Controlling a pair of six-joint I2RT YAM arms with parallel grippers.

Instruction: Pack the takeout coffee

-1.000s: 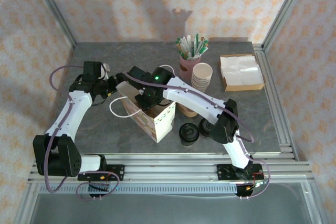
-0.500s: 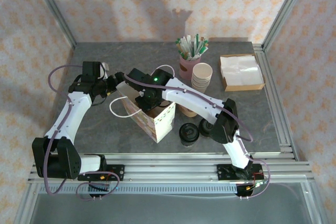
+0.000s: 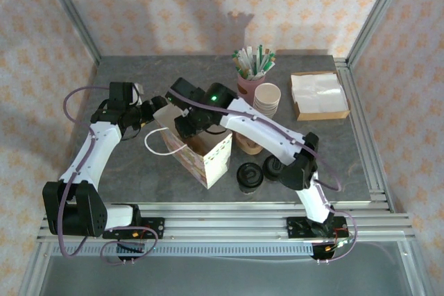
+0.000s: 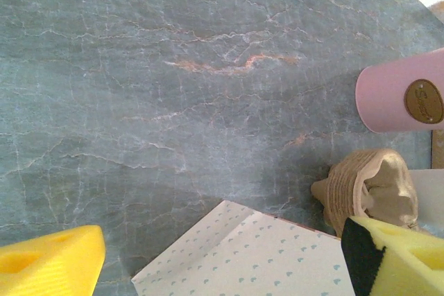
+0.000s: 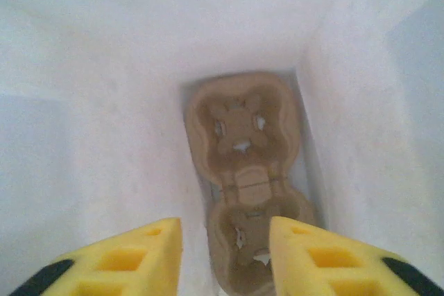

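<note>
— Right gripper (image 5: 222, 232) is hanging over the open mouth of the paper bag (image 3: 207, 154), its yellow fingers standing moderately apart and gripping nothing.
— What is lying inside?
— A brown pulp cup carrier (image 5: 243, 171) is lying flat on the bag's bottom.
— And the left gripper (image 4: 222, 261)?
— It is spreading wide at the bag's left side, with a patterned wall showing between its fingers. I cannot tell whether it is touching.
— Where is the takeout coffee (image 3: 250, 175) sitting?
— It is standing on the table (image 3: 139, 164), outside the bag and just right of it, beside a second black lid (image 3: 272, 167).
</note>
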